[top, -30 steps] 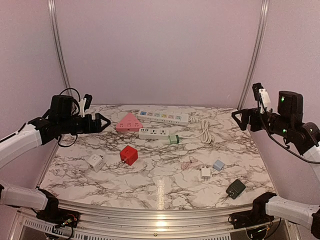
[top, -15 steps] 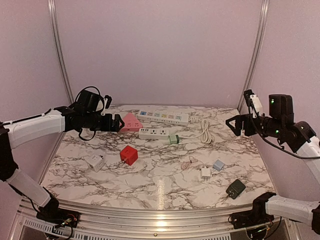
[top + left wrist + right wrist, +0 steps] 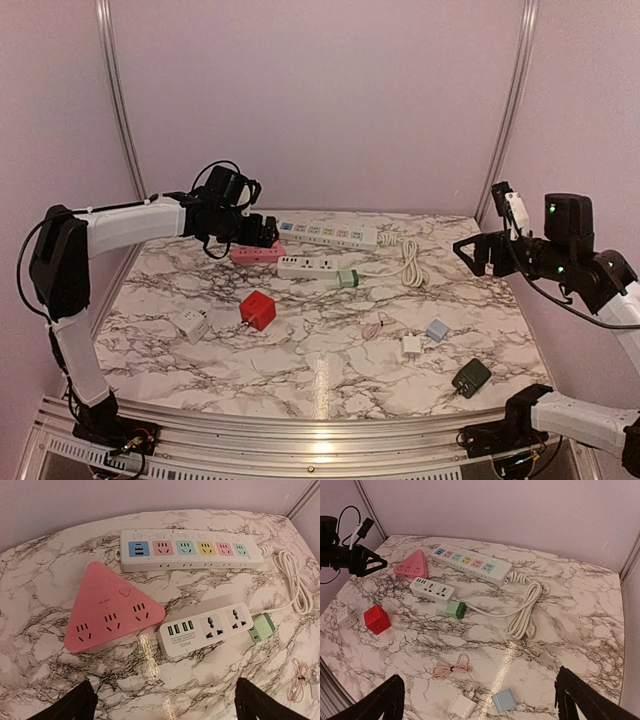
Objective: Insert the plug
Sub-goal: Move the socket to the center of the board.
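On the desk [image 3: 330, 385] the pink power strip [image 3: 112, 610] lies at the far side, with our left end effector [image 3: 262, 232] hovering released above it. The right end effector [image 3: 472, 255] hangs released, well apart. We judge this the approach: next a loose plug, perhaps the white charger plug [image 3: 411, 346] at front right, needs grasping.

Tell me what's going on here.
Nothing is held yet. The left gripper hangs open above the pink socket, beside the long strip and the short strip. The right gripper is open too, up at the table's right side. The red cube and the black charger lie untouched nearer the front.
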`<state>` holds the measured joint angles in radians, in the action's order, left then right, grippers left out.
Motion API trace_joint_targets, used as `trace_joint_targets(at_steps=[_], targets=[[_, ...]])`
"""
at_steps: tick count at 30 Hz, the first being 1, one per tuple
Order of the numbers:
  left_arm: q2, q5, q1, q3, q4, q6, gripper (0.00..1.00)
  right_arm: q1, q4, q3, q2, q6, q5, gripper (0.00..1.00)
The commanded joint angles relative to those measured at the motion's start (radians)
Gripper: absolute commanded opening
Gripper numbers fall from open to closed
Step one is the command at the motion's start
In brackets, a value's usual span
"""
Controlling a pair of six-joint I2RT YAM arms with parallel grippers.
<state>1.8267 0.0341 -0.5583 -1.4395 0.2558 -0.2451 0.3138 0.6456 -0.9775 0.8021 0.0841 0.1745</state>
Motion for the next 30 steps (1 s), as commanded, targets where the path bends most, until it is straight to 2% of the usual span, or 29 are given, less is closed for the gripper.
trace_joint_targets(at_steps=[1, 5, 14, 22, 30], targets=[[0.119, -0.021, -0.009, -0.151, 0.027, 0.058, 0.99, -0.009, -0.006, 0.001, -0.028, 0.019, 0.022, 0.98], [0.226, -0.071, -0.009, -0.279, 0.029, 0.046, 0.99, -0.009, 0.005, 0.000, -0.037, 0.023, 0.026, 0.98], [0.447, -0.191, -0.026, -0.505, 0.027, -0.078, 0.99, -0.010, 0.017, 0.009, -0.068, 0.040, 0.037, 0.99], [0.566, -0.279, -0.045, -0.569, -0.047, -0.160, 0.99, -0.009, 0.016, 0.024, -0.084, 0.050, 0.044, 0.98], [0.645, -0.308, -0.048, -0.624, -0.109, -0.166, 0.99, -0.010, 0.012, 0.039, -0.091, 0.057, 0.052, 0.98]])
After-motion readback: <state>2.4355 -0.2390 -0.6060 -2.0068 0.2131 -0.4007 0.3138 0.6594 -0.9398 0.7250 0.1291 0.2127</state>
